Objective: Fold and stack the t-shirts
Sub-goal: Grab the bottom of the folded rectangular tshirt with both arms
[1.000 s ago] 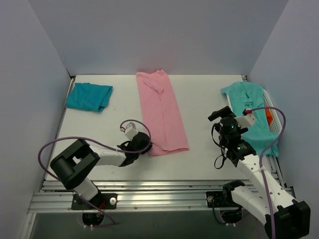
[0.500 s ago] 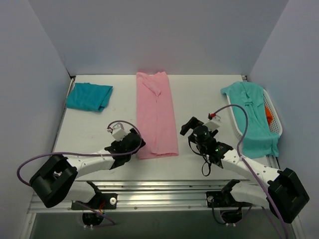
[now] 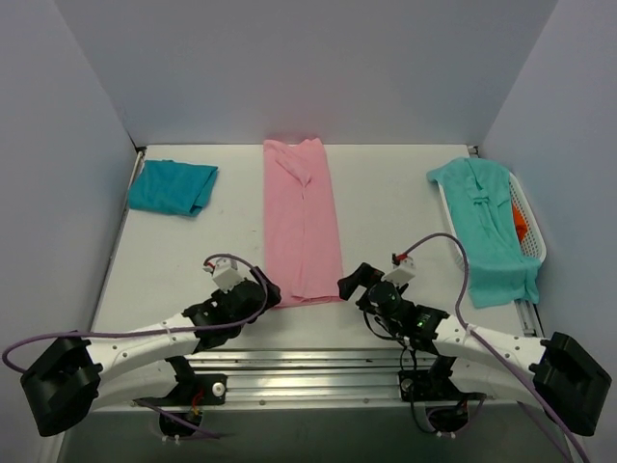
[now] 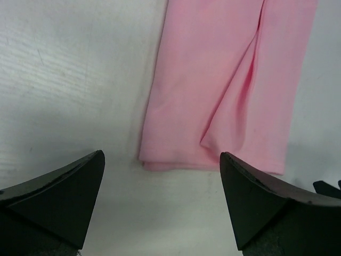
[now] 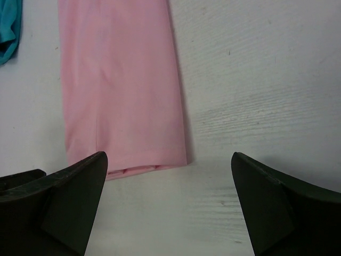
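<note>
The light pink t-shirt (image 3: 302, 222) lies as a long narrow folded strip down the middle of the table, its hem toward me. My left gripper (image 3: 264, 288) stands open just short of the hem's left corner, with nothing between its fingers. Open too is my right gripper (image 3: 350, 282), at the hem's right corner and not touching the cloth. The left wrist view shows the pink t-shirt (image 4: 224, 80) ahead of the left gripper (image 4: 161, 157). The right wrist view has the pink t-shirt (image 5: 120, 85) ahead and left of the right gripper (image 5: 169, 156). A folded darker teal t-shirt (image 3: 172, 188) lies back left. The aqua-green t-shirt (image 3: 487, 227) hangs over the basket.
A white laundry basket (image 3: 529, 214) sits at the right edge with something orange (image 3: 521, 223) inside. Grey walls close the left, back and right sides. The metal rail (image 3: 308, 365) runs along the near table edge. The teal t-shirt's edge (image 5: 8, 26) shows in the right wrist view.
My left gripper opened and let go of the pink shirt, then drew back to the hem. My right arm swung left from the basket to the hem's right corner. The strip's near end has shifted left.
</note>
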`<state>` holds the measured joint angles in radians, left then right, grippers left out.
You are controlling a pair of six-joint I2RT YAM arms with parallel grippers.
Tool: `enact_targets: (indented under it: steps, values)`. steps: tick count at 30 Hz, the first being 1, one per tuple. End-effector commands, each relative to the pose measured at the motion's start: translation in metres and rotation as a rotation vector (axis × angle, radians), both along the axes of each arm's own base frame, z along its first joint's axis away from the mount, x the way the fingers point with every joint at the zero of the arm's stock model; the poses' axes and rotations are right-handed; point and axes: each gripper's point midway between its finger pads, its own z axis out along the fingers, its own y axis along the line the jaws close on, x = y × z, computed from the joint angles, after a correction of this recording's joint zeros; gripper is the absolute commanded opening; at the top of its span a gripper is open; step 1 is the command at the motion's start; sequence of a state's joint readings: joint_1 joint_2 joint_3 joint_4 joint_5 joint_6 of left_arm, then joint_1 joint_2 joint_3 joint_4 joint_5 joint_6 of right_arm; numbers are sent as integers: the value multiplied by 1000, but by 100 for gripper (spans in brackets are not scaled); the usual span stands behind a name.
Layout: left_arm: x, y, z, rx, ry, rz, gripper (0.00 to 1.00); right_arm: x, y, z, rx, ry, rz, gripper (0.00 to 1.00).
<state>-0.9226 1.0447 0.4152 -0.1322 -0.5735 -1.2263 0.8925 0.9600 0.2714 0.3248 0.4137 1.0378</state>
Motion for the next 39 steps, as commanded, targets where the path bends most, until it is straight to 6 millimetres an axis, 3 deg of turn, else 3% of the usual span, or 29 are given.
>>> enact_targets:
  steps: [1,6,7,8,13,22,23,26,27,28,29,33,39]
  values:
    - [-13,-1,-16,-2,42,17,98,-1,12,-6,50,12,-6,96]
    - [-14,-14,-29,-1,65,6,100,-4,30,-22,52,32,26,93]
    - [-14,-16,-31,-1,67,4,100,-6,30,-36,27,61,31,91]
    - [-13,-19,-34,-1,69,3,94,-7,33,-40,25,68,37,89]
    - [-11,-23,-39,10,73,7,92,-4,45,-57,16,93,57,82]
    - [-9,-17,-33,17,52,25,86,1,43,-51,-13,76,41,72]
    - [-10,-16,-32,17,52,27,84,1,40,-50,-20,77,36,70]
    - [-9,-15,-32,22,49,33,79,1,35,-46,-33,63,27,47]
    - [-9,-15,-31,22,48,35,77,1,33,-45,-33,59,20,32]
    - [-8,-14,-31,24,47,37,75,1,32,-43,-32,54,17,26]
    - [-8,-14,-33,29,50,39,71,1,29,-44,-39,56,13,13]
    - [-6,-16,-35,31,50,45,58,0,26,-45,-49,57,2,0]
    - [-3,-21,-40,36,52,47,41,0,24,-48,-55,60,-2,0]
